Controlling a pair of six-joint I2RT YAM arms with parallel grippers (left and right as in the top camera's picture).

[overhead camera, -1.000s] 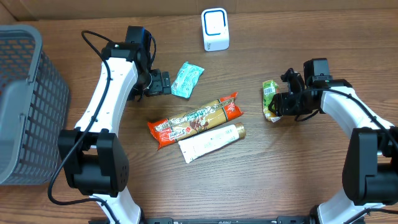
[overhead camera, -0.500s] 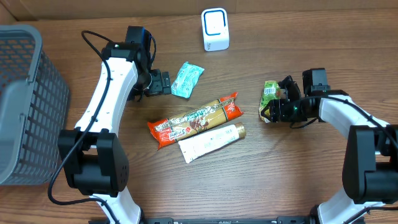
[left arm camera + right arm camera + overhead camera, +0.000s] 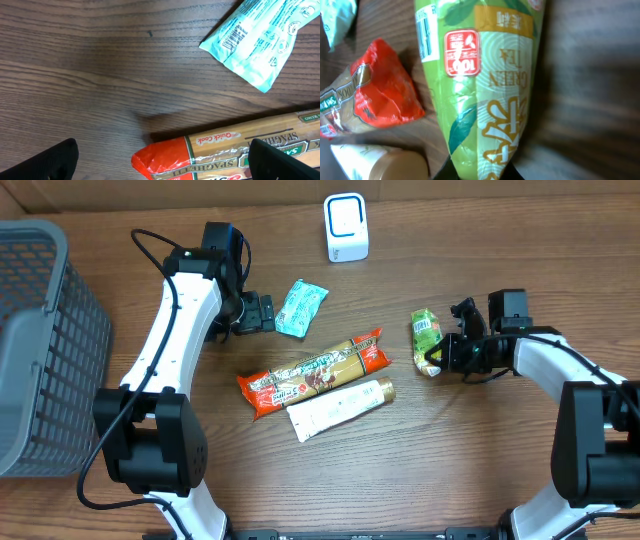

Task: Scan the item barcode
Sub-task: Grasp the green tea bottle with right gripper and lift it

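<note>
The item, a green tea packet (image 3: 426,332), is pinched at its near end by my right gripper (image 3: 437,360), which is shut on it. In the right wrist view the packet (image 3: 480,90) fills the middle, its barcode (image 3: 424,37) on the left edge, and my right gripper (image 3: 480,172) clamps its narrow bottom end. The white scanner (image 3: 346,227) stands at the back of the table. My left gripper (image 3: 262,313) stays open beside a teal packet (image 3: 301,308), holding nothing. From the left wrist, the left gripper (image 3: 160,165) straddles the spaghetti packet's red end (image 3: 170,160).
A spaghetti packet (image 3: 315,372) and a white tube (image 3: 340,408) lie mid-table, just left of the green packet. A grey basket (image 3: 40,350) fills the far left. The teal packet (image 3: 265,40) shows its barcode upward.
My right gripper has shut on the green tea packet. The packet has shifted a little left and back with it. The left arm has not moved.
</note>
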